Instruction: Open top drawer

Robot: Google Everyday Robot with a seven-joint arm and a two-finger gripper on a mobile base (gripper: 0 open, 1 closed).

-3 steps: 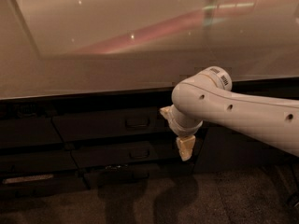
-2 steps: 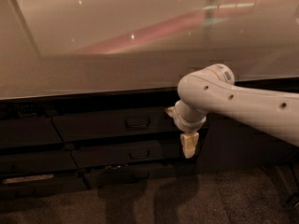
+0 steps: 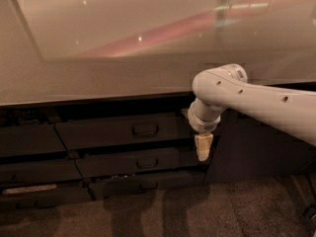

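The top drawer (image 3: 98,131) is a dark front just under the counter edge, with a small loop handle (image 3: 145,130) at its centre, and it sits flush with the cabinet. My white arm reaches in from the right, and the gripper (image 3: 203,147) hangs down with cream-coloured fingertips. It is to the right of the handle, in front of the drawer's right end, about level with the gap between the top drawer and the one below it.
A wide pale countertop (image 3: 98,68) overhangs the drawers. Two shorter drawers (image 3: 133,163) with similar handles lie under the top one. Dark panels (image 3: 27,139) stand to the left and a plain dark panel (image 3: 256,147) to the right. Carpeted floor (image 3: 163,211) is below.
The arm and gripper have shifted slightly to the right, further from the top drawer's handle. The drawers have not moved.
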